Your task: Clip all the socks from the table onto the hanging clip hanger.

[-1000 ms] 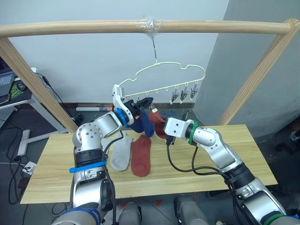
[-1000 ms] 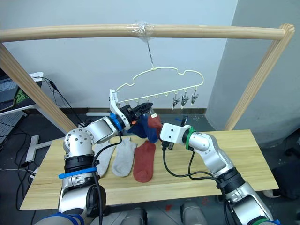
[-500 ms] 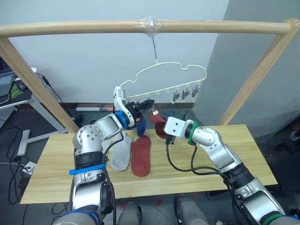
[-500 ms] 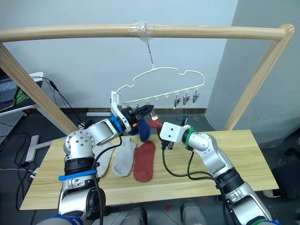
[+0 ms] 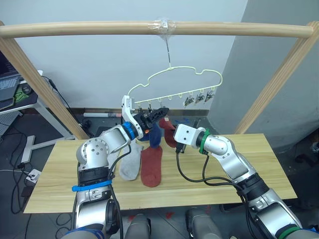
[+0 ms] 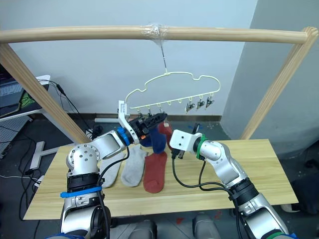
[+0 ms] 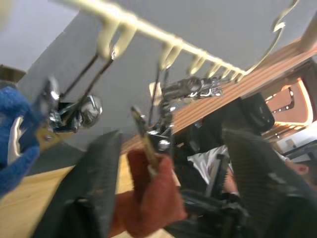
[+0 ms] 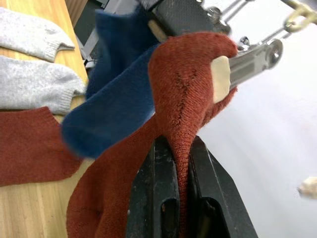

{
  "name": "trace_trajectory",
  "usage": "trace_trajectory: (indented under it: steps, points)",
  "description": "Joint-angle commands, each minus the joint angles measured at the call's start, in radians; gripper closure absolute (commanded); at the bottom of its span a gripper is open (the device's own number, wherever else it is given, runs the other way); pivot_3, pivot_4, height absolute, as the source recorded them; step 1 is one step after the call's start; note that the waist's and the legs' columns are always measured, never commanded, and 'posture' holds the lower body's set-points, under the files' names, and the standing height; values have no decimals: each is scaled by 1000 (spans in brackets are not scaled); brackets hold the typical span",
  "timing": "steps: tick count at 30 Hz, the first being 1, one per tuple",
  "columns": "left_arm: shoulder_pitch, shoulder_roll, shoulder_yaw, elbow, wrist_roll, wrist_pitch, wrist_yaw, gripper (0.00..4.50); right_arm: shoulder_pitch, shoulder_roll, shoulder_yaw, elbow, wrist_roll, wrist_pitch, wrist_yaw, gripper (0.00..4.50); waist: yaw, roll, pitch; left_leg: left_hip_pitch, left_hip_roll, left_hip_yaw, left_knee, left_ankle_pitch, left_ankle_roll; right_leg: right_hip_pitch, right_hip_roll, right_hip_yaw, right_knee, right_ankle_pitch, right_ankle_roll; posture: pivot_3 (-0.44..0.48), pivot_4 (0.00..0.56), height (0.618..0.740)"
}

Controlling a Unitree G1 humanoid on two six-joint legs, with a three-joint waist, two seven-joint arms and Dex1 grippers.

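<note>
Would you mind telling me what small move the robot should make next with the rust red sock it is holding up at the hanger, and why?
Probably the left gripper should let the clip close. The right gripper is shut on the rust red sock, whose top edge sits at that clip's jaws under the clip hanger, beside a blue sock already hanging. Whether the clip grips yet is unclear, so the right gripper should hold on.

Blue sock [image 7: 15,144] blurred, cut by edge; hanger hook taped over.
</note>
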Motion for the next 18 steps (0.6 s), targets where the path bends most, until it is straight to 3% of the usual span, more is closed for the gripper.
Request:
trace_trajectory:
  steps: [1,8,13,14,16,18]
  points:
    - [26,29,40,-98,-96,48,30,9,-21,10,-21,-3,26,-16,3,4500,1,0,0,0,0,0,0,0,0,0,0,0,0,0,0,78,137,740]
    - [161,187,127,-259,-322,167,90,9,-35,18,-51,53,65,-5,9,4500,4,-1,1,0,0,0,-1,0,0,-1,0,0,0,-1,-2,99,155,740]
    - [244,351,-41,-430,-166,86,-21,9,-17,51,-65,38,96,34,7,4500,27,-3,3,0,0,0,-1,0,0,-1,0,0,0,-2,-3,110,159,740]
    - [261,368,-69,-457,-148,61,-56,0,-16,58,-69,40,105,44,10,4062,28,-3,3,0,0,0,-1,0,0,-1,0,0,0,-2,-3,112,161,740]
    - [282,387,-100,-480,-124,24,-99,0,-15,66,-73,41,115,56,13,3766,32,-3,3,0,0,0,-1,0,0,-1,-1,0,0,-2,-3,112,161,740]
    - [310,409,-127,-496,-71,-38,-146,0,-9,76,-86,42,132,83,11,3127,32,-3,4,-1,0,0,-1,-1,-1,-1,-1,0,-1,-2,-3,109,157,740]
